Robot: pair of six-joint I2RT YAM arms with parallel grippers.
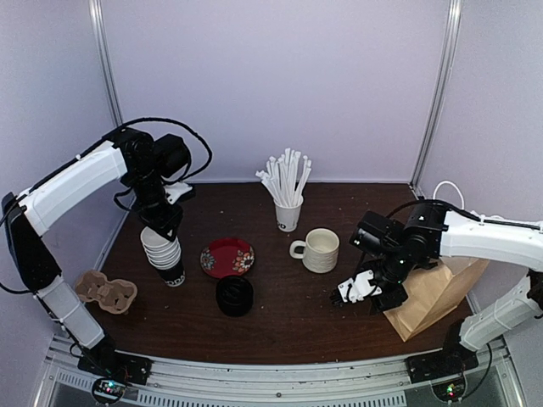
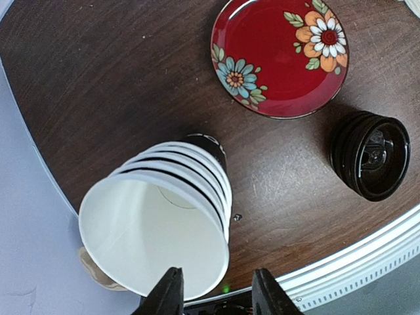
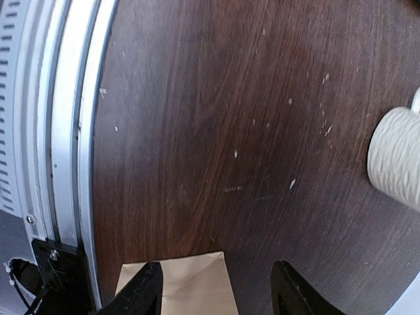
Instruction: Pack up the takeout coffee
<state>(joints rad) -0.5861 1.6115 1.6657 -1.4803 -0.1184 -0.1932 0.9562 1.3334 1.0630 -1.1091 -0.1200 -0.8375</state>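
Note:
Several white paper cups stand nested in a stack at the table's left; the lowest shows a black band with white lettering. None has a lid on. In the left wrist view the top cup is open and empty. A stack of black lids stands apart to the right and also shows in the left wrist view. My left gripper is open just above the stack's rim, one finger over the cup mouth and one outside. My right gripper is open and empty over a brown paper bag's corner.
The brown paper bag lies at the right. A cream ribbed mug, a cup of white straws and a red flowered plate sit mid-table. A cardboard cup carrier lies at the front left.

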